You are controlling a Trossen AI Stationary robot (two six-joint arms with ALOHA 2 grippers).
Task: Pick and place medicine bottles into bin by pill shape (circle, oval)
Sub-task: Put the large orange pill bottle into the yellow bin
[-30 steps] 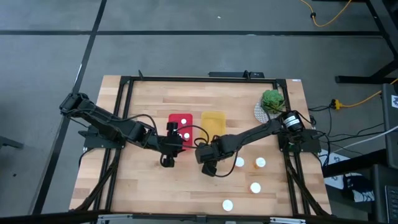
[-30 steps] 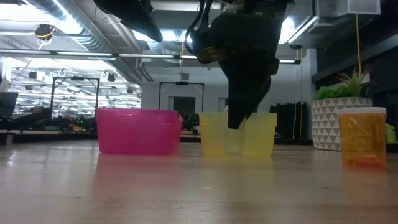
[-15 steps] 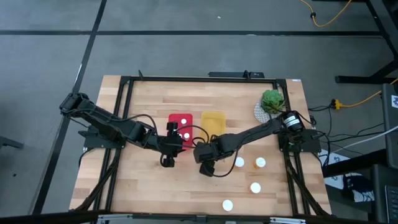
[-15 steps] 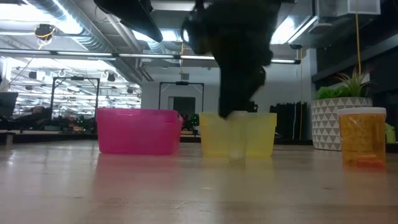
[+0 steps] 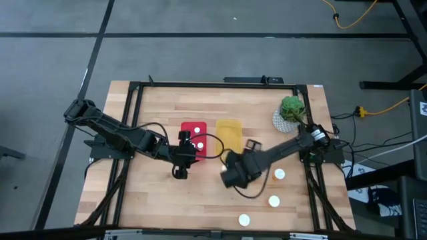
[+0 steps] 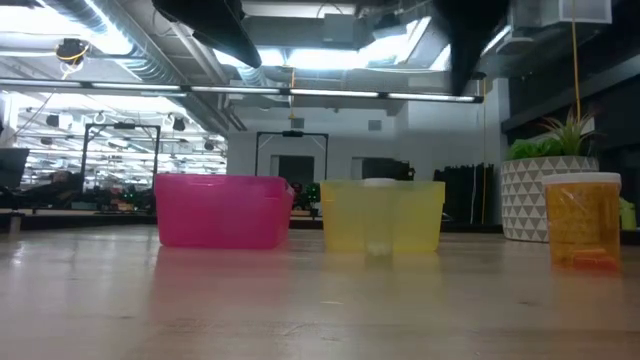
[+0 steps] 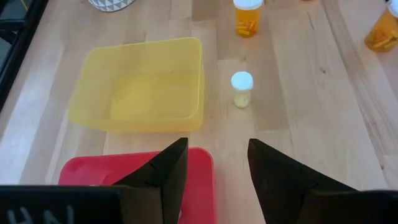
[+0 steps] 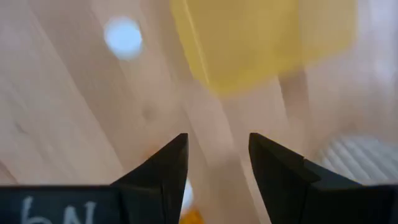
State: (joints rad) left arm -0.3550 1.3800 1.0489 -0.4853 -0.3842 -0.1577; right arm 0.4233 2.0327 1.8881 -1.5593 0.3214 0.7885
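Note:
A small clear bottle with a white cap (image 7: 241,88) stands upright on the table just in front of the yellow bin (image 5: 229,131); it also shows in the high view (image 5: 222,167) and the low view (image 6: 378,218). My right gripper (image 8: 217,168) is open and empty, raised above the table beside that bottle (image 5: 230,177). My left gripper (image 7: 217,177) is open and empty at the near edge of the red bin (image 5: 193,135), which holds white-capped bottles (image 5: 199,145). Three more white-capped bottles (image 5: 279,175), (image 5: 273,201), (image 5: 245,219) stand at the near right.
A potted green plant (image 5: 291,110) stands at the far right. An orange-bodied bottle (image 6: 583,225) stands close to the low camera. In the left wrist view, two orange bottles (image 7: 247,15), (image 7: 380,31) stand beyond the yellow bin (image 7: 140,87). Bare wood lies at the near left.
My right gripper has let go of the small clear bottle in front of the yellow bin, risen off it and drawn toward the table's right edge. The bottle stays standing where it was set.

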